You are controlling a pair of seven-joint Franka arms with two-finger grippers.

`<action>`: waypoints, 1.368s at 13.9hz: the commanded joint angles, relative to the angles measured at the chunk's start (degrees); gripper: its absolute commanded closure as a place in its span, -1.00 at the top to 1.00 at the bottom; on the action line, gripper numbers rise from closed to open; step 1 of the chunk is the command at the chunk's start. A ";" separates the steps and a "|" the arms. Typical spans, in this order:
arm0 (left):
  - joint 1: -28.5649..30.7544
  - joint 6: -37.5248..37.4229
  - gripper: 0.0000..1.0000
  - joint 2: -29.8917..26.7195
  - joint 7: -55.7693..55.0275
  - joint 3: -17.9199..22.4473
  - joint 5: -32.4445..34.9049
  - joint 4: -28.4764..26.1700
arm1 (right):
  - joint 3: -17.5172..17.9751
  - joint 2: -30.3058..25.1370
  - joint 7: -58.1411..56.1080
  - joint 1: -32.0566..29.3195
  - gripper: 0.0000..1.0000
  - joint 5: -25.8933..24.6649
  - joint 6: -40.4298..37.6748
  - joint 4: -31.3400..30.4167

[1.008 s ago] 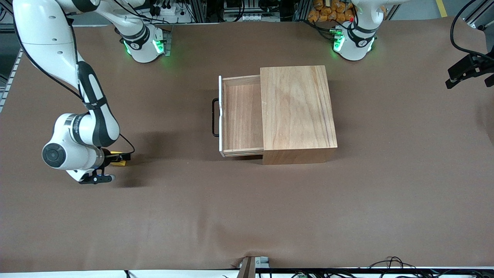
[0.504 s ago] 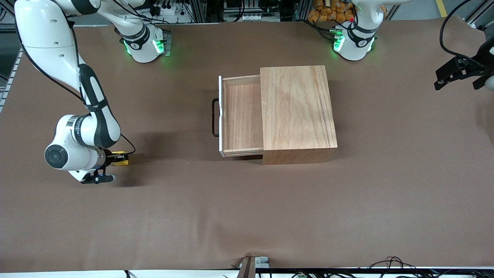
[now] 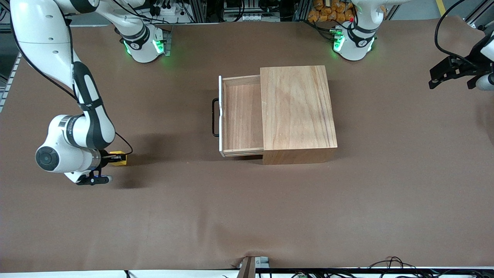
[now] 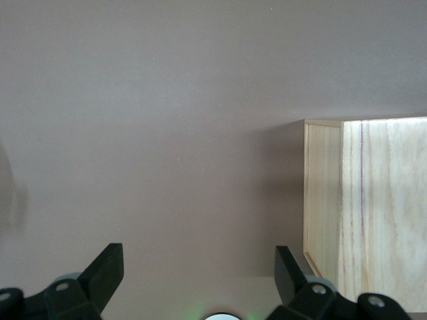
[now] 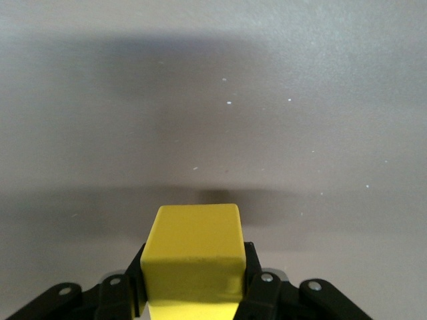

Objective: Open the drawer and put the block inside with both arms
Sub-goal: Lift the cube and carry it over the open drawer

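Cabinet (image 3: 297,112): heavy, stiff; you leave it alone.
Drawer (image 3: 241,116): already pulled out, empty, toward the right arm's end.
Left gripper (image 4: 198,280): fingers apart, waiting beside the cabinet.
Right gripper (image 5: 193,283): clamped on the block.
Block (image 5: 193,257): light, rigid, smooth; you hold its flat sides, well apart from the drawer.

Brown mat (image 3: 247,208) covers whole table, slightly wrinkled. Above the mat's top edge: metal frame rails (image 3: 200,9), cable clutter, orange objects (image 3: 328,11). Below its bottom edge: black cables (image 3: 389,264), a metal bracket (image 3: 249,266)
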 commanded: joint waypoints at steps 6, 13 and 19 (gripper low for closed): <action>0.38 -0.19 1.00 -1.27 -0.27 0.16 -1.06 -0.65 | 6.14 -2.47 -0.65 0.56 -1.00 1.44 -19.70 15.15; 0.47 0.16 1.00 -1.27 -0.18 0.51 -1.15 -0.38 | 16.77 -4.31 7.57 1.96 -1.00 8.03 -21.72 16.39; 0.91 0.33 1.00 -1.27 -0.27 0.60 -1.24 -0.38 | 24.35 -5.03 31.65 8.88 -1.00 7.15 -20.84 18.84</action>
